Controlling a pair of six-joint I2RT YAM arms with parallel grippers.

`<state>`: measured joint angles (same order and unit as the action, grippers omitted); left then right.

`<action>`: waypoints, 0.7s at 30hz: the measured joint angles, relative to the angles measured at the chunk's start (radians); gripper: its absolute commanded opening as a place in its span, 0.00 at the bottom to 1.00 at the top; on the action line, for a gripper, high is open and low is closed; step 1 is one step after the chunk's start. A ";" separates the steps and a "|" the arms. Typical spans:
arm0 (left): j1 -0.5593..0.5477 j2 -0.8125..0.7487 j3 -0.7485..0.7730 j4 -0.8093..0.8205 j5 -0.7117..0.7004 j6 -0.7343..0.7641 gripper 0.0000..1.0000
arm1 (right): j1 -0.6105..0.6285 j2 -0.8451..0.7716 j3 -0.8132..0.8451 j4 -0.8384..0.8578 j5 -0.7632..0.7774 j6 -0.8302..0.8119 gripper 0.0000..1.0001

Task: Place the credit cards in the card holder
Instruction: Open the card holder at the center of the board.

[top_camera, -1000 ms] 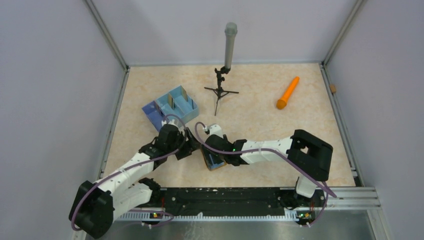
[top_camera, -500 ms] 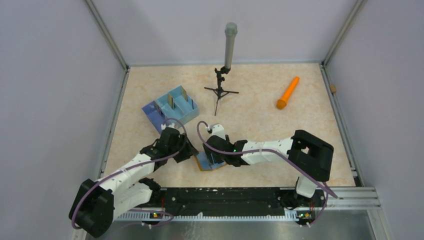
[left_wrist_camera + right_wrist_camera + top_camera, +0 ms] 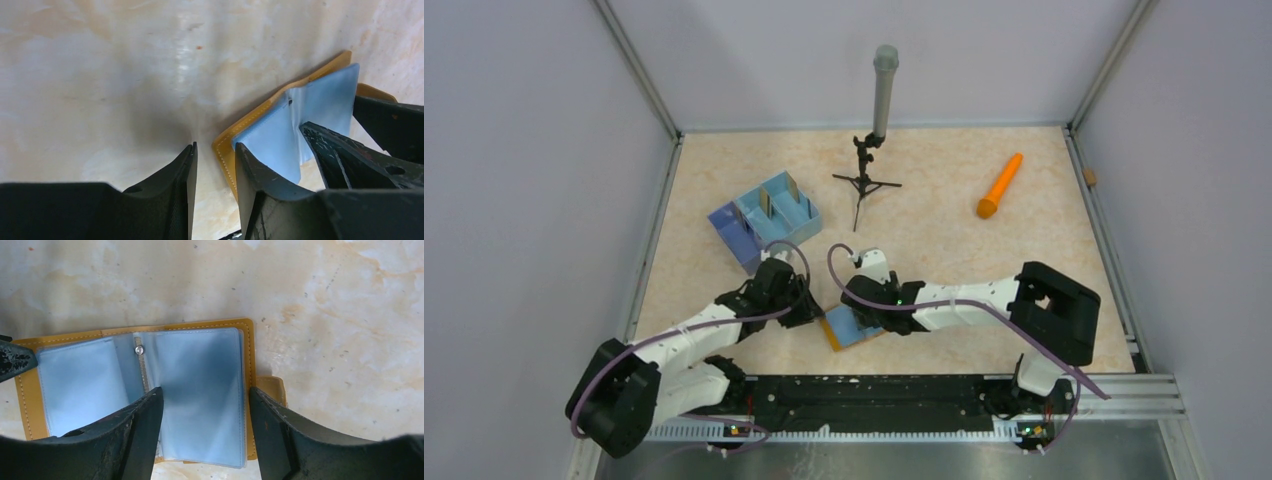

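Observation:
The card holder (image 3: pixel 844 328) lies open and flat on the table, a mustard-orange wallet (image 3: pixel 200 370) with pale blue pockets facing up. My right gripper (image 3: pixel 202 410) is open and straddles the right-hand pocket from above. My left gripper (image 3: pixel 215 160) is at the wallet's left edge (image 3: pixel 225 150); its jaws stand close together with a narrow gap that shows the orange rim and table. One of its fingers (image 3: pixel 250 170) lies over the blue pocket. In the top view, two grey-brown credit cards (image 3: pixel 766 203) stand upright in the blue tray (image 3: pixel 742 235).
The blue divided tray sits just behind the left gripper (image 3: pixel 812 308). A microphone on a small tripod (image 3: pixel 879 110) stands at the back centre. An orange cone-shaped stick (image 3: pixel 1000 186) lies at the back right. Walls enclose the table on three sides.
The card holder has gone from tipped up between the grippers to lying flat and open. The left jaws have drawn much closer together, the right slightly. Both wrists shifted a little to the right.

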<state>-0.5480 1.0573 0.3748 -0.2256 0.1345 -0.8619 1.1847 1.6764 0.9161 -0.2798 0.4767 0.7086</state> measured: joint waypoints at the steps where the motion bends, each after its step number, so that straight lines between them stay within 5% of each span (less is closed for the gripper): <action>1: -0.015 0.013 0.000 0.020 0.003 0.002 0.38 | 0.000 -0.002 0.000 -0.011 0.006 0.002 0.62; 13: -0.138 0.139 0.064 0.103 -0.042 0.019 0.35 | 0.000 -0.093 -0.014 -0.121 0.035 -0.001 0.70; 21: -0.149 0.139 0.064 0.105 -0.050 0.019 0.35 | 0.000 -0.174 -0.012 -0.167 0.034 -0.034 0.66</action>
<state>-0.6968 1.1961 0.4389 -0.1211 0.0841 -0.8425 1.1847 1.5028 0.9039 -0.4465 0.5106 0.6743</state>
